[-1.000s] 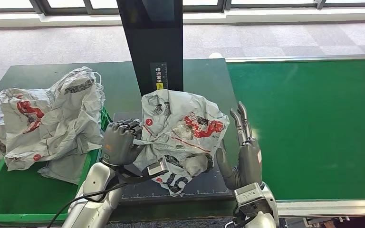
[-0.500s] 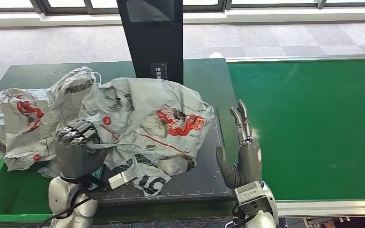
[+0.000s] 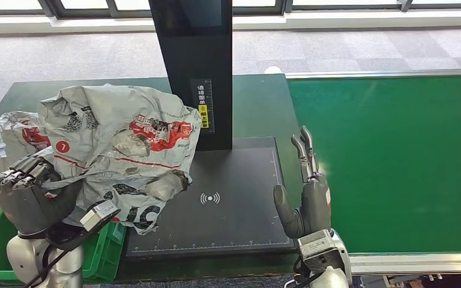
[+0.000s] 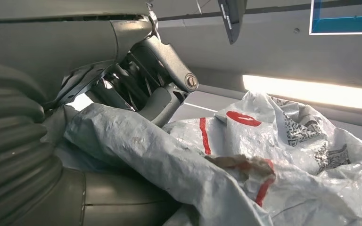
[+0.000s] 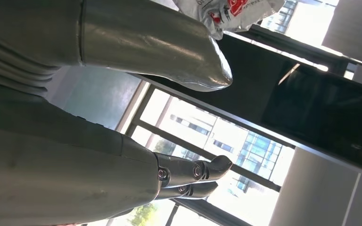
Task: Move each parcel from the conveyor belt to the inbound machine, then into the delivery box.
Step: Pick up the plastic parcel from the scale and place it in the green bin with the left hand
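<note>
the left hand [image 3: 27,201] has its fingers curled into a crumpled grey parcel [image 3: 120,144], holding it above the left edge of the inbound machine's black pad [image 3: 228,210] and over the green delivery box [image 3: 105,255]. most of the pad lies bare. the right hand [image 3: 306,192] stands open-fingered at the pad's right edge, beside the green conveyor belt [image 3: 396,156].

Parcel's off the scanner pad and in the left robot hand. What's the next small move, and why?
Probably carry it a little further left, then lower and release. The left robot hand holds the parcel, which partly overhangs the scanner pad; the green box lies below-left.
</note>
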